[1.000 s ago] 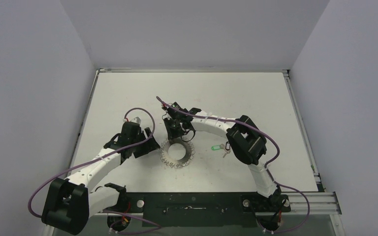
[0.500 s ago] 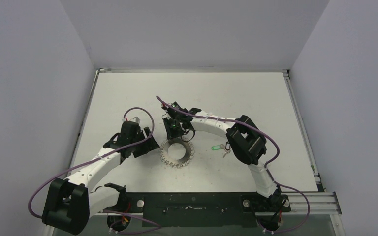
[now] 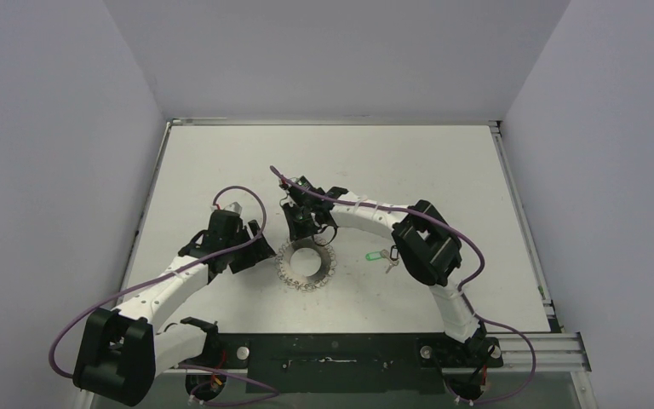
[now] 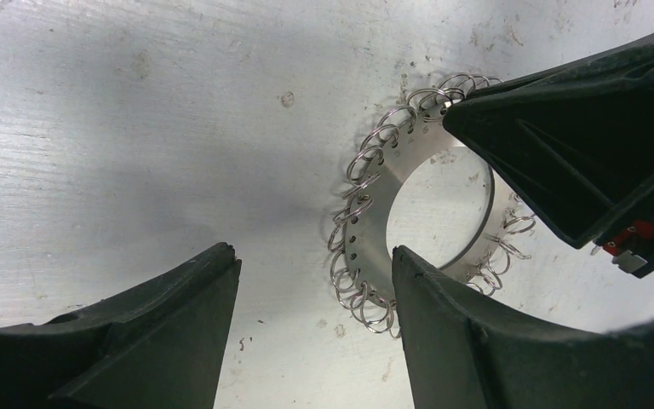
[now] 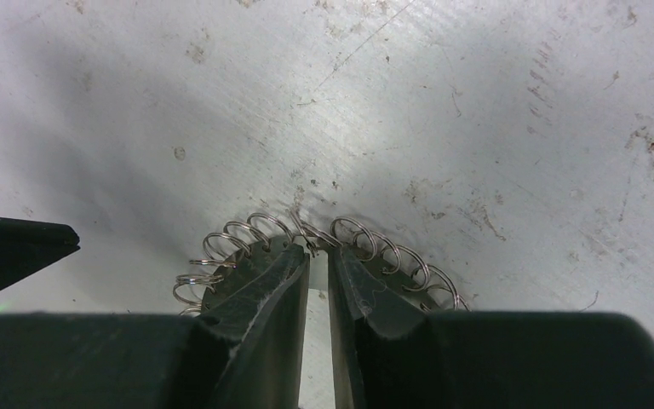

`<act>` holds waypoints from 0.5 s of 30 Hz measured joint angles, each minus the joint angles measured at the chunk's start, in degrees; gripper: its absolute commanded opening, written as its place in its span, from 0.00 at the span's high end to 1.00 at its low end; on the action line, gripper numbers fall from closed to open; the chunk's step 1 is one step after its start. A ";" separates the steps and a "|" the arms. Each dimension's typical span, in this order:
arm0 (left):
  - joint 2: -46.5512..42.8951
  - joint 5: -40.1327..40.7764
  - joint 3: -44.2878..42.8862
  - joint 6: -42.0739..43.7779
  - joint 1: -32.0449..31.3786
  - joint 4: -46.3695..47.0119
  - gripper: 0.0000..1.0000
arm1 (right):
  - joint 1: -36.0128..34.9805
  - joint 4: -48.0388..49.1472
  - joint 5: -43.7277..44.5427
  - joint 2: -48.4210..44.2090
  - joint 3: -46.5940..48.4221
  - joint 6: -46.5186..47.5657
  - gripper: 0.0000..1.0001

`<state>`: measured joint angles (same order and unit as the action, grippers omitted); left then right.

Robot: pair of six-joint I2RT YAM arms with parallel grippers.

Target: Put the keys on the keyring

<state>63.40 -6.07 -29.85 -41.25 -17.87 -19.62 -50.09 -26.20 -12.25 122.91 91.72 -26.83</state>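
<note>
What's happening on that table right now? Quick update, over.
Left gripper open beside the keyring. Right gripper nearly closed at its far rim, grip unclear. Keys loose on table, right of ring, nothing between.

Top view bright, even overhead light, no glare. Wrist cams dimmer: my fingers near-black, underexposed, bit soft up close. Broad soft grey shadows on surface. Keyring loops sharp w/ small glints; slight stretch at edges.
</note>
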 measured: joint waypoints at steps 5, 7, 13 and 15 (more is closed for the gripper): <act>0.00 -0.04 0.00 0.00 0.07 0.02 0.36 | -0.44 0.09 1.33 -1.57 0.00 0.04 0.82; 0.00 -0.13 0.00 0.00 0.09 0.02 0.36 | -0.66 0.28 1.86 -2.56 0.00 0.11 0.78; 0.00 -0.22 0.00 0.04 0.35 0.02 0.36 | -1.03 1.81 2.67 -4.52 0.00 0.26 0.77; 0.00 -0.22 0.00 0.04 0.37 0.02 0.36 | -1.07 2.23 2.67 -4.52 0.00 0.26 0.77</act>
<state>63.40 -6.28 -29.85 -41.21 -17.50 -19.59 -51.16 -23.97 -9.58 118.39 91.72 -26.57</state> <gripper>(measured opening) 0.640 0.229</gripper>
